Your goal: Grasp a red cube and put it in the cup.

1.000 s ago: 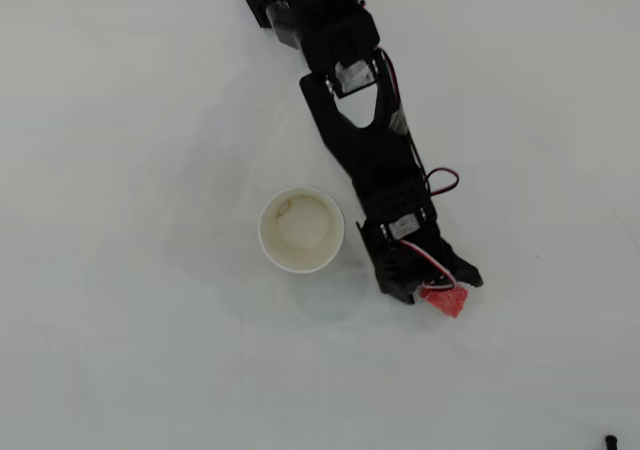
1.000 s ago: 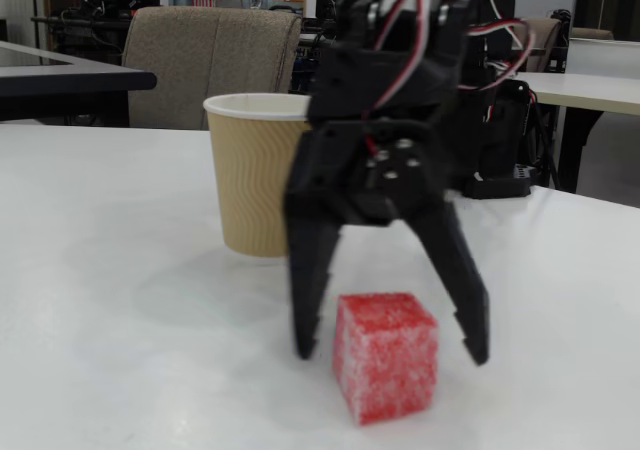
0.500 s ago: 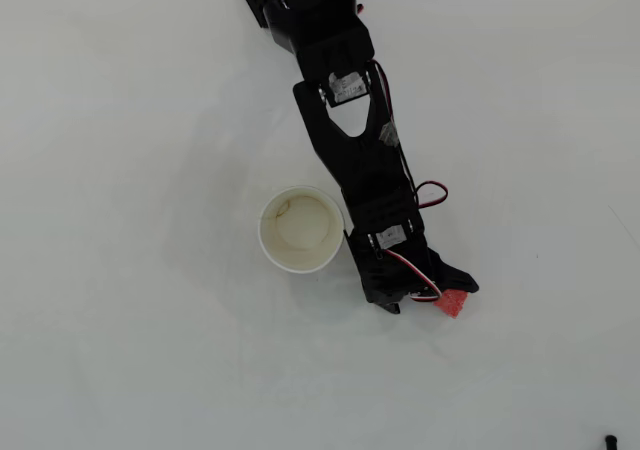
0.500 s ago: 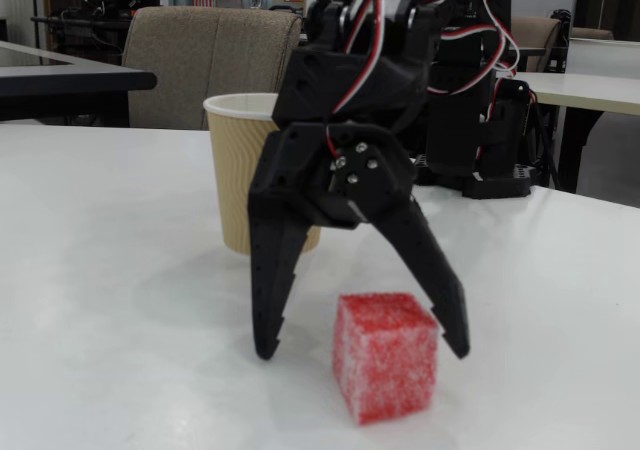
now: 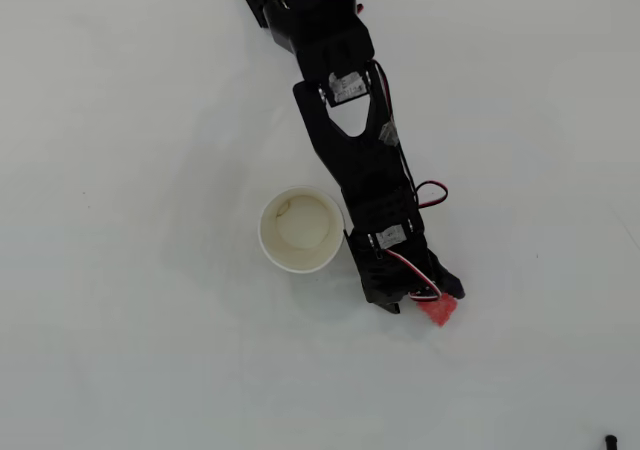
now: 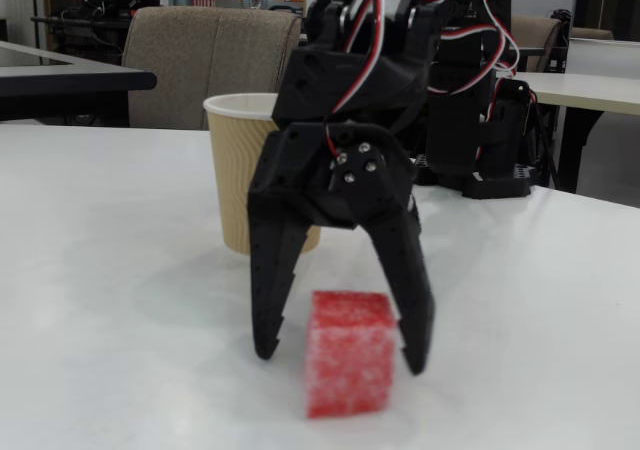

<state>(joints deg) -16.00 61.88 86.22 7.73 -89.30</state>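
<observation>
The red cube (image 6: 349, 352) sits on the white surface (image 6: 120, 270), speckled with pale flecks. In the fixed view it stands between the two fingers of the end effector (image 6: 340, 355), whose tips reach down to the surface on either side. The right finger, as that view shows it, is at or just beside the cube's edge; the left finger stands clear of it with a gap. The fingers are spread, not clamped on the cube.

In the overhead view the cube (image 5: 437, 310) peeks out from under the end effector (image 5: 425, 305), partly covered by it. The black arm (image 5: 350, 140) stretches from the top of that view down and to the right, wrist bent so the fingers point downward.

The cup (image 5: 301, 231) stands upright just left of the wrist in the overhead view, near the cube but apart from it; in the fixed view it (image 6: 232, 170) is behind the end effector.
</observation>
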